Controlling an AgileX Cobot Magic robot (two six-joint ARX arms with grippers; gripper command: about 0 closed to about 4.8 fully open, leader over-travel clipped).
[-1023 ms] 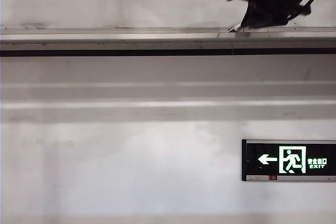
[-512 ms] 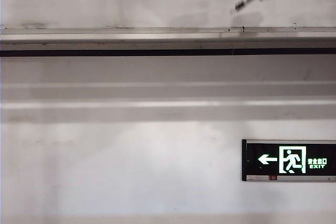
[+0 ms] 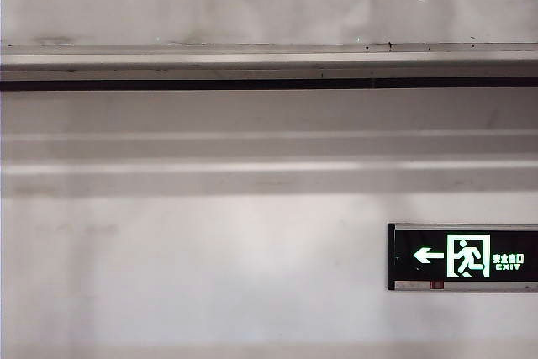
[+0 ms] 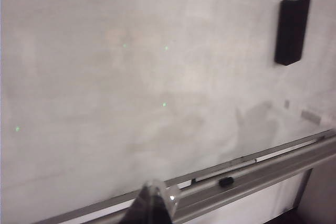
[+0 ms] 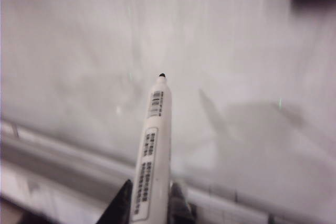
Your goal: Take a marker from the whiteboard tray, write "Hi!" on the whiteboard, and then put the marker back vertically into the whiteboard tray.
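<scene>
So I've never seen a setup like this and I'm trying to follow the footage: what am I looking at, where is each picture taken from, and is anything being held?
This is a robot with two arms, each ending in a two-finger gripper.

The wide picture comes from a fixed camera facing the whiteboard, its metal tray and an exit sign lower on the wall. No arm shows in it.

The other two come from cameras on the wrists. In the right wrist view, the right gripper is closed on the marker, uncapped, tip pointing at the board.

In the left wrist view, only the tip of the left gripper shows near the tray, shut and empty. A black eraser sticks to the board, and a small black piece lies in the tray.
</scene>
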